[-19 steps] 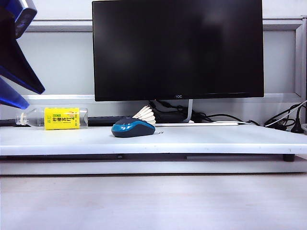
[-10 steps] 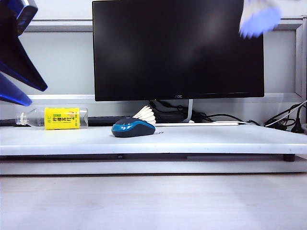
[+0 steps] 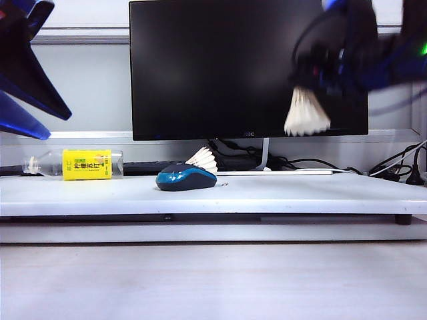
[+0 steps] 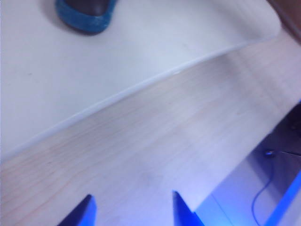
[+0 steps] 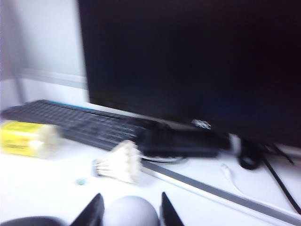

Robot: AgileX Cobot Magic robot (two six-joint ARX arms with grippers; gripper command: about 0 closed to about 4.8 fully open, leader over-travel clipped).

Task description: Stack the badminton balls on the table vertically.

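Two white feather shuttlecocks: one (image 3: 202,160) lying, one (image 3: 306,113) between right gripper (image 5: 129,211) fingers.

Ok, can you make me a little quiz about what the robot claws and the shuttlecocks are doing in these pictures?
1. True or false: the right claw holds a shuttlecock up in front of the monitor.
2. Where is the other shuttlecock? A) lying on the table behind the mouse; B) on top of the bottle; C) in the left claw.
3. Fill in: the left claw, high up at the left side, is open and ____.
Key: 1 true; 2 A; 3 empty.
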